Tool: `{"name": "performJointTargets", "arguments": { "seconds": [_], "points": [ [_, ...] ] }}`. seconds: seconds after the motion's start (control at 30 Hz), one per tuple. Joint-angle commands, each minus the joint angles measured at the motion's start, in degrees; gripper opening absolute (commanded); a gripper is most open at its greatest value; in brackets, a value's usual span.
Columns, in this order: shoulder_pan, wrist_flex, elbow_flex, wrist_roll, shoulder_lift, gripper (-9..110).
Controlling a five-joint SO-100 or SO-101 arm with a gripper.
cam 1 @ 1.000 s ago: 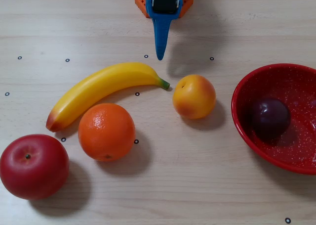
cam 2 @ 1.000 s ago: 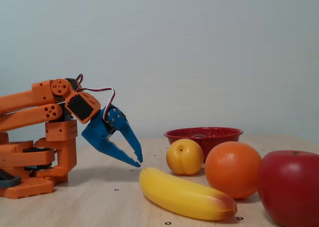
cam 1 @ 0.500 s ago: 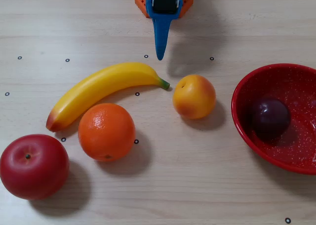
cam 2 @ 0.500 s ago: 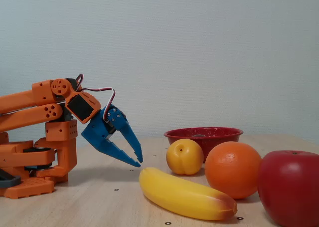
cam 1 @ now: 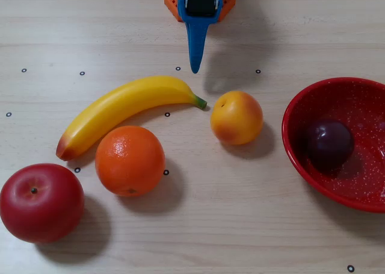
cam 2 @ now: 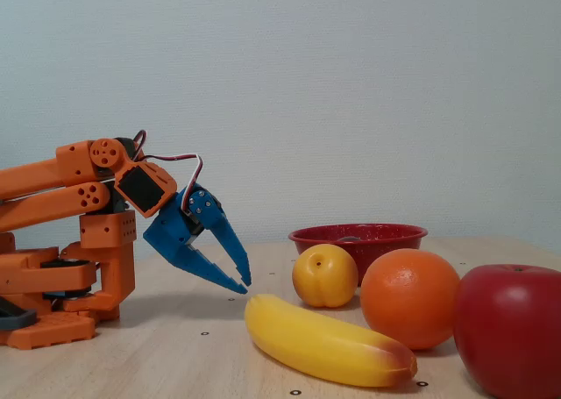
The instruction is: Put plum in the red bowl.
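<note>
The plum (cam 1: 328,143), small, dark purple and glossy, lies inside the red speckled bowl (cam 1: 301,99) at the right edge of the overhead view. In the fixed view the bowl (cam 2: 386,241) stands at the back and its rim hides the plum. My blue gripper (cam 1: 195,68) is at the top centre of the overhead view, far left of the bowl and apart from all the fruit. In the fixed view the gripper (cam 2: 244,286) points down, just above the table, with its jaws together and nothing between them.
A banana (cam 1: 123,105), an orange (cam 1: 130,159), a red apple (cam 1: 41,203) and a yellow-orange peach (cam 1: 236,117) lie on the wooden table. The orange arm base (cam 2: 61,276) stands at the left of the fixed view.
</note>
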Motion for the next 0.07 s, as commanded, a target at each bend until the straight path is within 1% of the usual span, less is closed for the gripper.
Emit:
{"name": "performJointTargets", "arguments": {
  "seconds": [0.0, 0.03],
  "points": [
    [-0.6, -2.2, 1.1, 1.0, 1.1, 0],
    [-0.6, -2.2, 1.1, 1.0, 1.1, 0]
  ]
}}
